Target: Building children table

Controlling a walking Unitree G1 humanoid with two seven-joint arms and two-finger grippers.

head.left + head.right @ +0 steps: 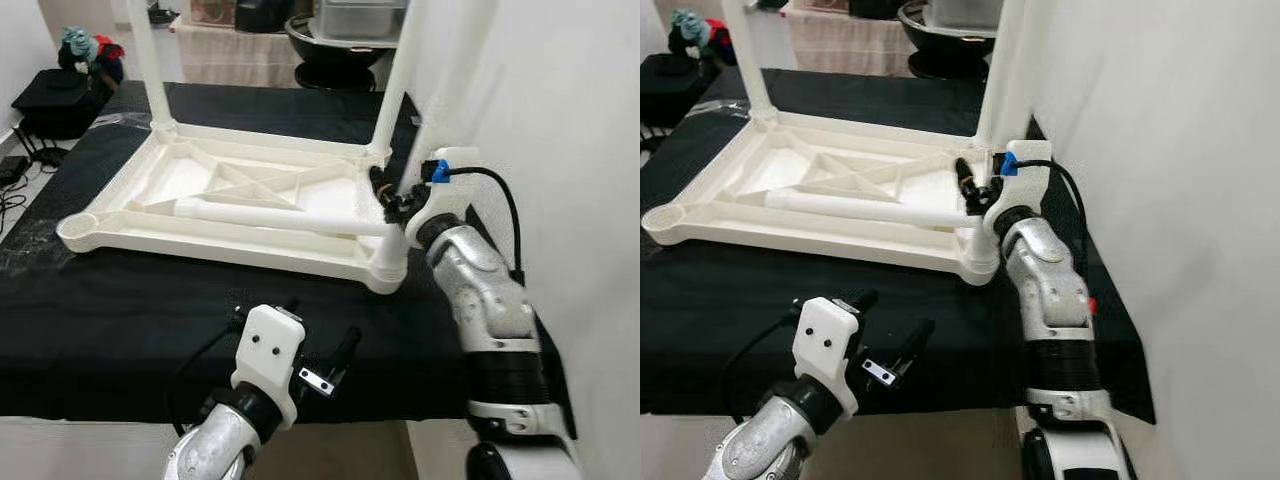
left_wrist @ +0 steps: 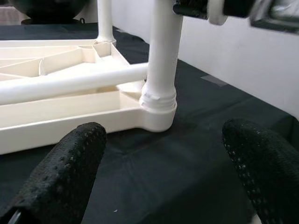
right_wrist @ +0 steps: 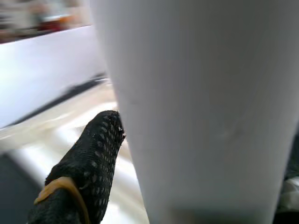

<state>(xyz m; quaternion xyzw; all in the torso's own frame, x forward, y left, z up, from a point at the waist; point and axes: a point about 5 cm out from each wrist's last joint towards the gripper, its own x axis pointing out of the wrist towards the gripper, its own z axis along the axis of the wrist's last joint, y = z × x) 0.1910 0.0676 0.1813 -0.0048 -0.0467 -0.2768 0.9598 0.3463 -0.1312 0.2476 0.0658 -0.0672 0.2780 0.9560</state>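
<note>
A white plastic table top point(image 1: 140, 235) lies upside down on a black-covered work table. Two legs stand upright in its far corners, left point(image 1: 148, 70) and right point(image 1: 395, 80). A third leg point(image 2: 161, 56) stands in the near right corner socket point(image 1: 387, 265). My right gripper point(image 1: 392, 200) is shut on this leg a little above the socket; one finger point(image 3: 88, 163) presses its side. Another loose leg point(image 1: 270, 214) lies across the underside, its end touching the gripped leg. My left gripper point(image 1: 322, 352) hovers open over the black cloth in front of that corner, holding nothing.
The near left corner socket point(image 1: 78, 229) holds no leg. A white wall point(image 1: 580, 150) runs close along the right. A black side table point(image 1: 60, 95) with a plush toy and floor cables point(image 1: 12, 172) are at left. A dark bowl point(image 1: 335, 45) sits behind.
</note>
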